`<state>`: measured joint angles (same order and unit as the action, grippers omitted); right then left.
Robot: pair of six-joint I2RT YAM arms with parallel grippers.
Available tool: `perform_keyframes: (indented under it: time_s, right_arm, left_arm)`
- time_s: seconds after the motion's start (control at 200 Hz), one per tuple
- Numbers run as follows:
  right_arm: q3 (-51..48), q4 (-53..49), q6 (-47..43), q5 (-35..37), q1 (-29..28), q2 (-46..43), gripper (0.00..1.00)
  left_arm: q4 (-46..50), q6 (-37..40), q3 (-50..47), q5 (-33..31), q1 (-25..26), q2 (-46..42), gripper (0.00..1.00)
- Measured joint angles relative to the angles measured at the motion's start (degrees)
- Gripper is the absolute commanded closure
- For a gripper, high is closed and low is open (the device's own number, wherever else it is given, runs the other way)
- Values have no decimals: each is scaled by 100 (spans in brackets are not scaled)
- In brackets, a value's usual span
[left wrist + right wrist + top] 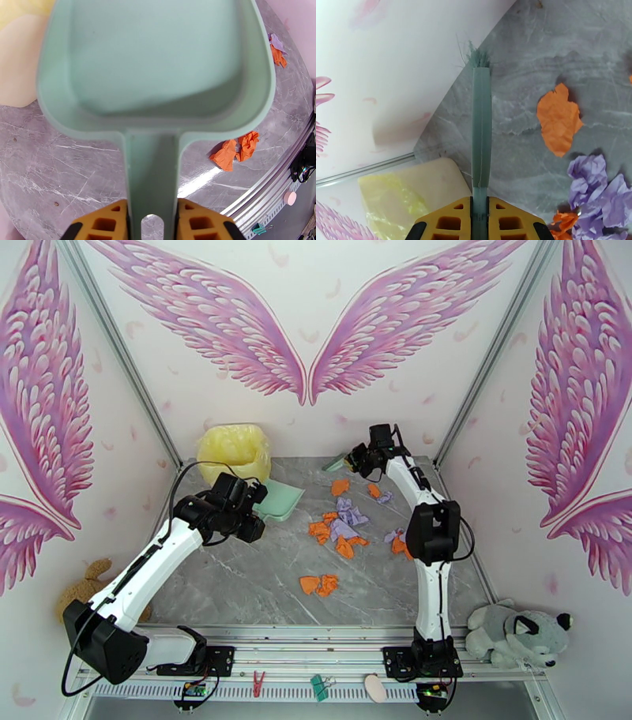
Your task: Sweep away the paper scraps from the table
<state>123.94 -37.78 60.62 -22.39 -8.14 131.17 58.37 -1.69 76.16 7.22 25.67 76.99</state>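
Orange and lavender paper scraps (340,526) lie bunched on the right half of the grey marble table (237,579), with an orange pair (318,585) nearer the front. My left gripper (254,514) is shut on the handle of a mint-green dustpan (281,501), left of the scraps. In the left wrist view the dustpan (158,63) is seen from above, its handle between my fingers (152,221), and an orange scrap (235,148) lies on the table to its right. My right gripper (357,459) is shut on a green brush (481,130) at the table's back edge, behind the scraps (557,120).
A yellow bin (233,451) stands at the back left corner, just behind the dustpan, and shows in the right wrist view too (403,197). Plush toys sit off the table at the front right (517,631) and front left (87,587). Clips (320,686) hang on the front rail.
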Motion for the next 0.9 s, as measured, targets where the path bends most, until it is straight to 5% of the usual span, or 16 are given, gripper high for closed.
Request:
perform_keyframes:
  time_s: [0.395, 0.9]
  right_arm:
    - [-1137, -243, -404, 22, 92, -15, 100]
    - [-4109, -232, -1137, -144, 874, -2568, 100]
  left_arm:
    - [-37, -48, -7, -129, 37, -61, 100]
    - [-66, 35, 33, -31, 127, 247, 100]
